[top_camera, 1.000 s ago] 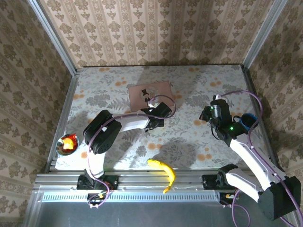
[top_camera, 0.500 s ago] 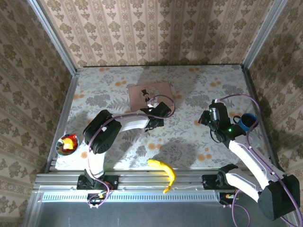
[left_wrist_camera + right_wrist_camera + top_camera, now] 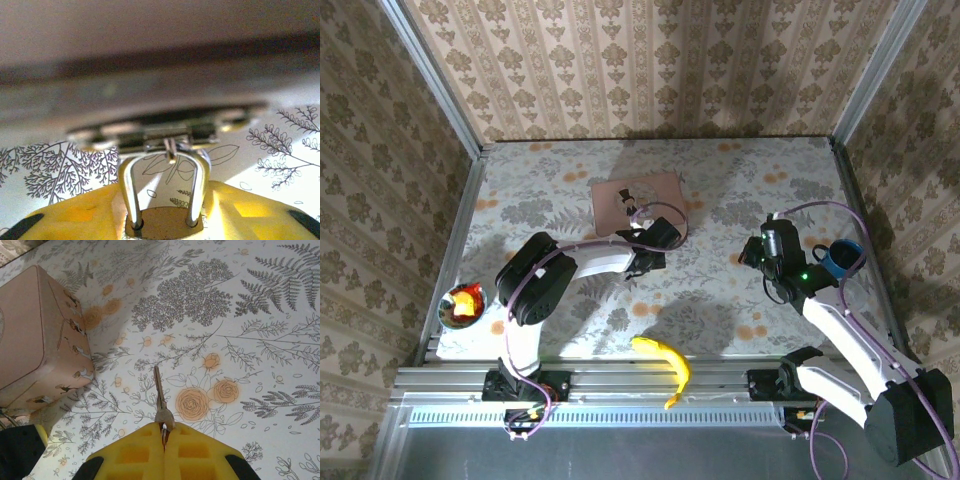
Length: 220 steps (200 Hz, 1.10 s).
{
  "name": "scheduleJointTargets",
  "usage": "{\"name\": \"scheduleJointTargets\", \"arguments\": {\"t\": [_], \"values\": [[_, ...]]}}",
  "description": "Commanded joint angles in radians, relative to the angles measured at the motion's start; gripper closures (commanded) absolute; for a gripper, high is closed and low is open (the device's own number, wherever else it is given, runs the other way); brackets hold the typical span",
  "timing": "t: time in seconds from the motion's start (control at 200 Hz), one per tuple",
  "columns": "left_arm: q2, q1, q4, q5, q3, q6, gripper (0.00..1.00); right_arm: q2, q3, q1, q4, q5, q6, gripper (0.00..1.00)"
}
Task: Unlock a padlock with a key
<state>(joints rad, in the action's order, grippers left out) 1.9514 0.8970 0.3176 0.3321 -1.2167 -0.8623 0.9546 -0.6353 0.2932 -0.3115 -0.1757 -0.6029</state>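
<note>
Both pieces are in hand. The left claw is half-closed around the brass padlock, bottom centre of its wrist view. The shackle seems seated in both holes, so it is probably locked. The right claw pinches the key, blade pointing up-frame. Seen from above, the claws sit well apart. Aligning, inserting and turning the key are left.

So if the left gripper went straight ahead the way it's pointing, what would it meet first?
Probably the side of the pink tin, close ahead of the padlock held in the left gripper; the gap is unclear.
</note>
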Motion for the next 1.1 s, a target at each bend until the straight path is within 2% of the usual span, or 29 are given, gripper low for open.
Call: {"name": "scheduleJointTargets", "arguments": {"t": [0.0, 0.225, 0.445, 0.615, 0.695, 0.865, 0.895, 0.95, 1.095], "values": [[0.022, -0.016, -0.001, 0.009, 0.008, 0.003, 0.51, -0.010, 0.019, 0.010, 0.008, 0.007, -0.015, 1.00], [0.026, -0.022, -0.004, 0.018, 0.000, 0.012, 0.59, -0.009, 0.022, 0.012, 0.007, 0.005, -0.020, 1.00], [0.017, -0.020, -0.001, -0.017, 0.008, 0.003, 0.61, -0.005, 0.022, 0.011, 0.007, 0.008, -0.022, 1.00], [0.002, -0.013, -0.007, -0.066, 0.019, -0.001, 0.79, 0.004, 0.036, 0.018, 0.028, 0.060, -0.011, 1.00], [-0.014, -0.015, -0.010, -0.107, 0.022, -0.014, 0.84, 0.004, 0.080, 0.035, 0.104, 0.145, 0.005, 1.00], [-0.049, -0.031, -0.001, -0.191, 0.005, -0.045, 0.88, 0.026, 0.218, 0.098, 0.356, 0.320, 0.017, 1.00], [-0.053, -0.037, 0.005, -0.210, -0.003, -0.054, 0.90, 0.037, 0.237, 0.113, 0.400, 0.331, 0.017, 1.00], [-0.055, -0.053, 0.028, -0.237, -0.024, -0.070, 1.00, 0.065, 0.260, 0.141, 0.458, 0.337, 0.018, 1.00], [-0.052, -0.074, 0.082, -0.301, -0.083, -0.089, 1.00, 0.183, 0.270, 0.211, 0.589, 0.332, 0.032, 1.00]]}}
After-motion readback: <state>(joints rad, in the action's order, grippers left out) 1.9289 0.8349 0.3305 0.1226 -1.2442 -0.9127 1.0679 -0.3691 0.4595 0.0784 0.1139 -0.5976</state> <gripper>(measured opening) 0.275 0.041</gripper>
